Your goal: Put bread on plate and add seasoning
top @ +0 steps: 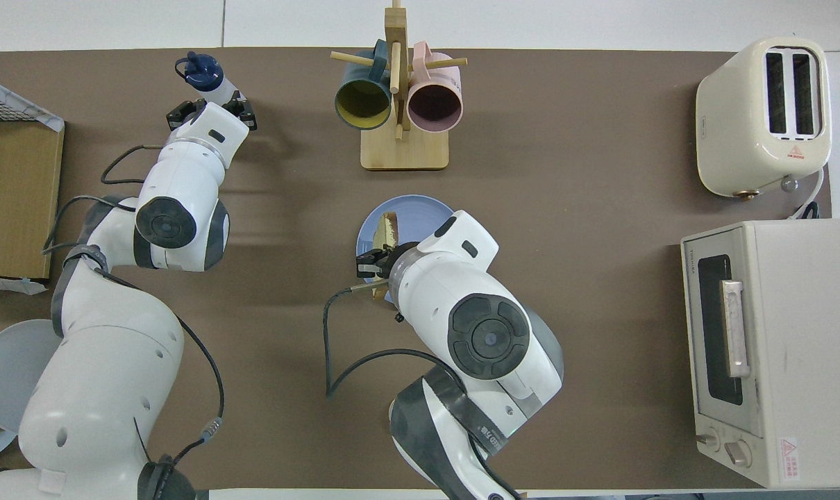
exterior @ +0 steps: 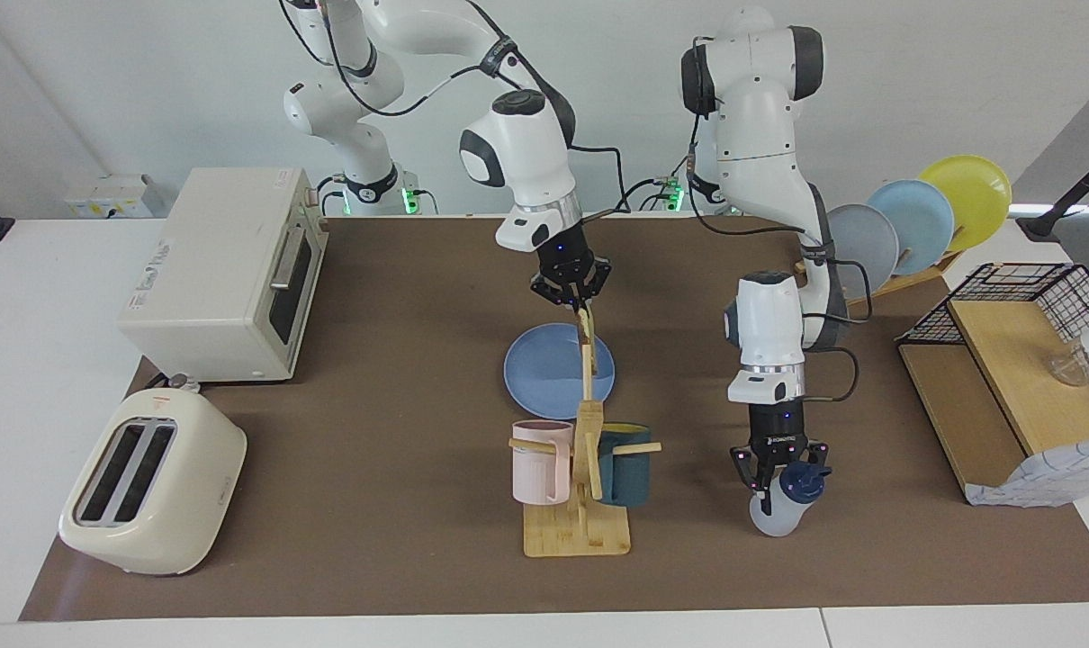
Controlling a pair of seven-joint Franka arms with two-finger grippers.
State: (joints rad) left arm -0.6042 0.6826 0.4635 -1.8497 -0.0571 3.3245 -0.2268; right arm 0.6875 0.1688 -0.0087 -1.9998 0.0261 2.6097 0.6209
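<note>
You see two arms in glossy white shells with dark grey joint bands and round black end caps. Black cables loop along each arm and hang free near the wrists. Each wrist ends in a silver ring just above a black pincer, the left pincer (exterior: 778, 472) and the right pincer (exterior: 573, 292), and small green lights show at the arm bases.

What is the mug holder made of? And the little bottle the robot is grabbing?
The mug holder looks like pale, unpainted wood, maybe bamboo: light strips show in its base. The seasoning bottle, gripped by the left gripper, looks like cloudy white plastic, slightly see-through, with a dark blue cap.
</note>
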